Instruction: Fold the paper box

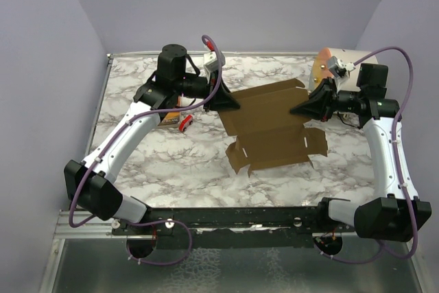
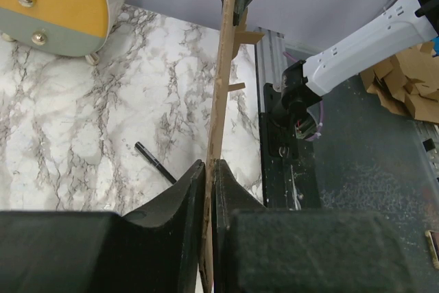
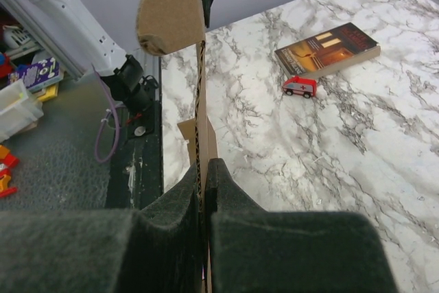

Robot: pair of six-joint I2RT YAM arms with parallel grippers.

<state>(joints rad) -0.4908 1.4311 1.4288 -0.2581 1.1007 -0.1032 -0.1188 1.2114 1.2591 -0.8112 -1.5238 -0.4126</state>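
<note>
The paper box point(image 1: 271, 125) is a flat brown die-cut cardboard sheet held between both arms, its near part lying toward the table front. My left gripper point(image 1: 230, 103) is shut on the sheet's left edge; in the left wrist view the sheet point(image 2: 221, 87) runs edge-on between the fingers point(image 2: 175, 211). My right gripper point(image 1: 300, 109) is shut on the sheet's right edge; in the right wrist view the sheet point(image 3: 201, 101) stands edge-on between the fingers point(image 3: 226, 190), with a rounded flap point(image 3: 171, 8) at the top.
A large cream cylinder point(image 1: 336, 60) with coloured stripes point(image 2: 58, 1) stands at the back right. A dark book point(image 3: 328, 47) and a small red toy car point(image 3: 300, 86) lie at the left point(image 1: 184, 123). A black pen point(image 2: 154, 162) lies on the marble table point(image 1: 171, 162).
</note>
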